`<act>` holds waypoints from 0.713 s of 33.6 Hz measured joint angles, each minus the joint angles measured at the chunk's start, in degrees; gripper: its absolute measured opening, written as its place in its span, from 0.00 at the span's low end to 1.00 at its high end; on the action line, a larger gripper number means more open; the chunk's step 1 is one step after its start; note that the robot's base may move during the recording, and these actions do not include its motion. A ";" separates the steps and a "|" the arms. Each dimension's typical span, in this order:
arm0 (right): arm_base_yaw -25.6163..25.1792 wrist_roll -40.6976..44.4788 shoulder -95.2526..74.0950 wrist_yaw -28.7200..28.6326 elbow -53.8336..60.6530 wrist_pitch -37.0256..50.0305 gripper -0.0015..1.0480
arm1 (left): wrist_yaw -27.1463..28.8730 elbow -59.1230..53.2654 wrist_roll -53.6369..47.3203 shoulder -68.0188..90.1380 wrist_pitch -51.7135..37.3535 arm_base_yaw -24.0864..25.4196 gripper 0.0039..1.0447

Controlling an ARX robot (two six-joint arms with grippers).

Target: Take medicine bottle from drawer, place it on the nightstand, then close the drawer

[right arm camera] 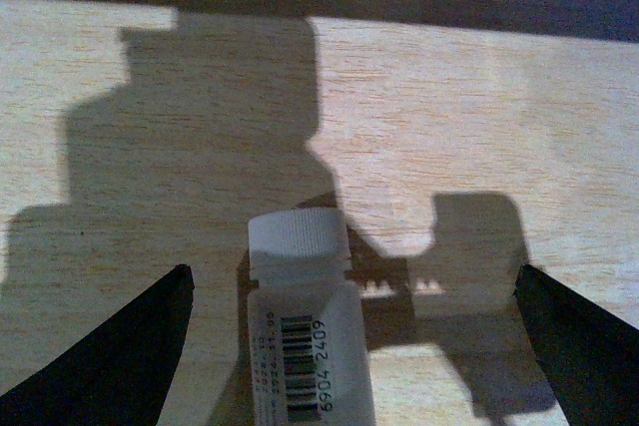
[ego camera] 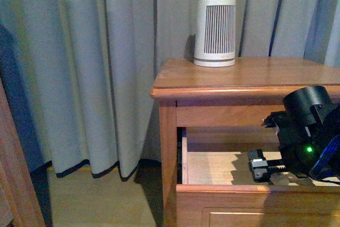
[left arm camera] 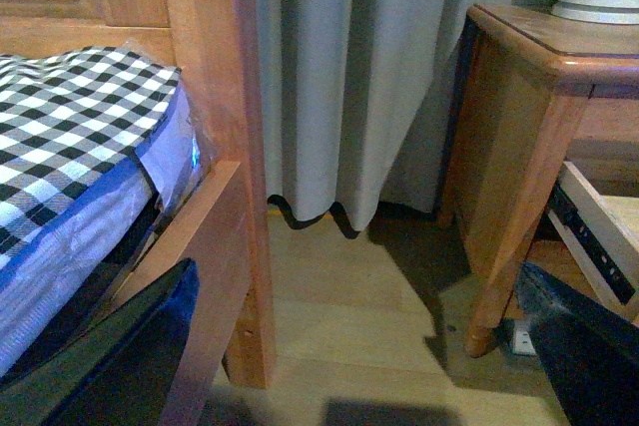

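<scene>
At the far left of the front view a brown bed frame (ego camera: 13, 174) edges in. My left wrist view shows a black-and-white checked cover (left arm camera: 70, 117) on the bed beside its post. My left pincer (left arm camera: 356, 281) hangs spread wide over the pale wood floor (left arm camera: 349, 316) next to the bed, pinching nothing.

A grey curtain (ego camera: 106, 67) falls in long folds across the middle of the room, its dark hem just meeting the floor.

On the right stands the table (ego camera: 255, 81), honey-brown with a rounded edge and a glossy top. A ribbed white-and-grey cylinder (ego camera: 215, 33) sits at the back of it. Under the top the drawer (ego camera: 228, 188) is pulled out, and hard shadows cross its pale wood bottom.

My right arm (ego camera: 308, 131) reaches into the drawer from the right edge. My right pincer (right arm camera: 351, 281) is spread wide. The medicine bottle (right arm camera: 310, 346) lies on the drawer bottom between the fingers and touches neither. Its ridged white cap and barcode label are in view.
</scene>
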State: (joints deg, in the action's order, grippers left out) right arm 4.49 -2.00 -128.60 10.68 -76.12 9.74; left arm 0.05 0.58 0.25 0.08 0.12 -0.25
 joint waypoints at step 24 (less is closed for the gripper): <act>1.73 -5.44 -5.53 -1.05 -4.39 0.79 0.71 | 0.00 0.00 0.00 0.00 0.00 0.00 0.94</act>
State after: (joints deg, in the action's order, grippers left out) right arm 6.22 -7.44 -134.13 9.63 -80.51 10.52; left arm 0.05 0.58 0.25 0.08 0.12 -0.25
